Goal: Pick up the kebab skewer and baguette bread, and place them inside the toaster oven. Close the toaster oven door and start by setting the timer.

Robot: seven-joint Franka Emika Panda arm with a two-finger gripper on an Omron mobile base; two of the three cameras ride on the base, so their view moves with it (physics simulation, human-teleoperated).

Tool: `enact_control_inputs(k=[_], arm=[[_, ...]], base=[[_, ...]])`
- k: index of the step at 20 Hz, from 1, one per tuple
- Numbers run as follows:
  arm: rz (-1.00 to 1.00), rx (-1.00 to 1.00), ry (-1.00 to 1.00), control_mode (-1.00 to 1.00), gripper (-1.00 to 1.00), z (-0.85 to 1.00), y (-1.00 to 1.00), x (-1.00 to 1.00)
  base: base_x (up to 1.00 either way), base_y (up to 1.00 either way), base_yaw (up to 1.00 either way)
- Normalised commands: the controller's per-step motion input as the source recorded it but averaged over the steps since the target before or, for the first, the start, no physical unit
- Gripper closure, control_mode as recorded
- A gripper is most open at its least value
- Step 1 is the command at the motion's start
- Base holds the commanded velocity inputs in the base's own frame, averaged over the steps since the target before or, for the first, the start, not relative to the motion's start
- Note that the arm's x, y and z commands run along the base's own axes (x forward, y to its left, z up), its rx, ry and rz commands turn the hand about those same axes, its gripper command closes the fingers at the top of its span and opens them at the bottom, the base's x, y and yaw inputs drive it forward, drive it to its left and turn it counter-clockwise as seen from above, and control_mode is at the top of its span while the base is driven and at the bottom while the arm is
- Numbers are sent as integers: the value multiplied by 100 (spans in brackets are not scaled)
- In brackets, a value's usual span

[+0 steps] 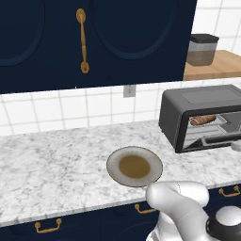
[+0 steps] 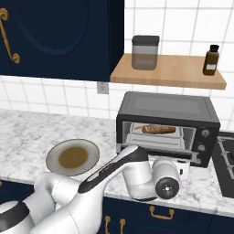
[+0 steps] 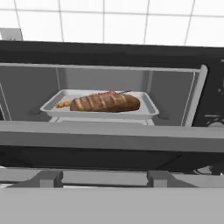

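Claw (image 2: 184, 166) (open or closed, I cannot tell) faces the dark grey boxy toaster oven (image 2: 164, 104), its wide front door (image 3: 87, 155) lowered; golden-brown baguette loaf (image 3: 105, 103) and thin kebab skewer (image 3: 62, 104) lie inside.

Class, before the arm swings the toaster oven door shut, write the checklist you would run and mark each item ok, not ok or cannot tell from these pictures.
1. Baguette bread inside the toaster oven, lying on the tray: ok.
2. Kebab skewer on the same tray, behind the loaf: ok, though mostly hidden.
3. Nothing sticks out past the tray's front rim into the door's path: ok, as far as the hand view shows.
4. Toaster oven door shut: not ok, it hangs open below the opening.
5. Plate emptied of both foods: ok.
6. Gripper set on the door's bar handle: cannot tell.
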Motion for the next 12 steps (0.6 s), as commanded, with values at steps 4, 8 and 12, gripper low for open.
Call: enact_control_inputs(k=[4, 8, 12], arm=[[0, 0, 0, -100, -100, 6, 31, 68], [0, 0, 0, -100, -100, 1, 28, 65], [0, 0, 0, -100, -100, 0, 22, 58]], base=[[0, 0, 0], [0, 0, 0], [0, 0, 0]])
